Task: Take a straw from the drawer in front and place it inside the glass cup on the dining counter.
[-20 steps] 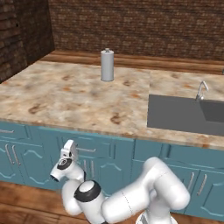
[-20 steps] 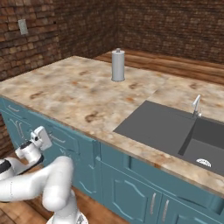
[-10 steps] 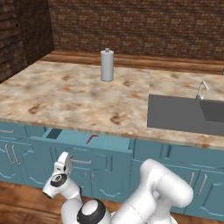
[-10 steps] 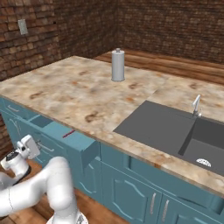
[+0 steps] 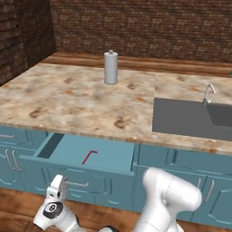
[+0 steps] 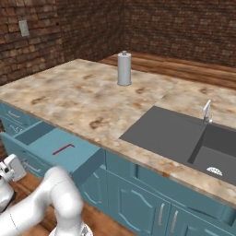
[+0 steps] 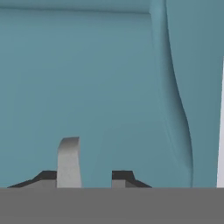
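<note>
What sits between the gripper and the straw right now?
In the left base view, the drawer front panel and its silver handle stand between the gripper and the straw lying inside.

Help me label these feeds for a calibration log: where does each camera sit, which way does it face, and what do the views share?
Left base view: behind the arm's left, looking forward and down at the open drawer; white arm lower right, claw low left.
Right base view: behind its right, facing the sink; arm lower left.
Hand view: on the hand, close against the teal drawer front; dark fingertips at bottom.
Both base views share the drawer, straw and grey-white cylinder.
</note>
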Controlling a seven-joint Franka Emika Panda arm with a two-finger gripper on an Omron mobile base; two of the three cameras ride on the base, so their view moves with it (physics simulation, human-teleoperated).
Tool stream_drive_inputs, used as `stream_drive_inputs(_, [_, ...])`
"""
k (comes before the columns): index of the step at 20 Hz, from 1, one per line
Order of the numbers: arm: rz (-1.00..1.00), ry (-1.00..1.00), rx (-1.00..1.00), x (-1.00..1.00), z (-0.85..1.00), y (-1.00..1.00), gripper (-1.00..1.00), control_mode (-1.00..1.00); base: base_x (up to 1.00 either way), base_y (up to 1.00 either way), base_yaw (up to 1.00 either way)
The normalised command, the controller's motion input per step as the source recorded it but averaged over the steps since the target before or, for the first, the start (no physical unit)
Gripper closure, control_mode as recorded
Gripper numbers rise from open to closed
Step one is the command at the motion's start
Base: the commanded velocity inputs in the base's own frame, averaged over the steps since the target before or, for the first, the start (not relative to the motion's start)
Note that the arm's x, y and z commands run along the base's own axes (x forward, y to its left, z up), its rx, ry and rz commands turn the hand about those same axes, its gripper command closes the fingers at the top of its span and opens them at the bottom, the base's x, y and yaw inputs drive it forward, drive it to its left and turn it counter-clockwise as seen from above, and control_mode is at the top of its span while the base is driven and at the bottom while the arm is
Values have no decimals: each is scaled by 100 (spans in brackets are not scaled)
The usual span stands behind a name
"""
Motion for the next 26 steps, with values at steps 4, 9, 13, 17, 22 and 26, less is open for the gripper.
stream_drive_inputs(4, [0,-1,0,-68,0,43,100,-100,0,0,0])
stream_drive_inputs(9, [0,0,0,-60,0,38,100,-100,0,0,0])
stream_drive_inputs(13, [0,0,0,-46,0,43,-100,-100,0,0,0])
stream_drive_inputs(17, [-1,15,3,-13,0,6,-100,-100,0,0,0])
stream_drive_inputs(22, [0,43,9,-5,-1,2,-100,-100,0,0,0])
stream_drive_inputs(26, [0,43,13,-29,-2,8,-100,-100,0,0,0])
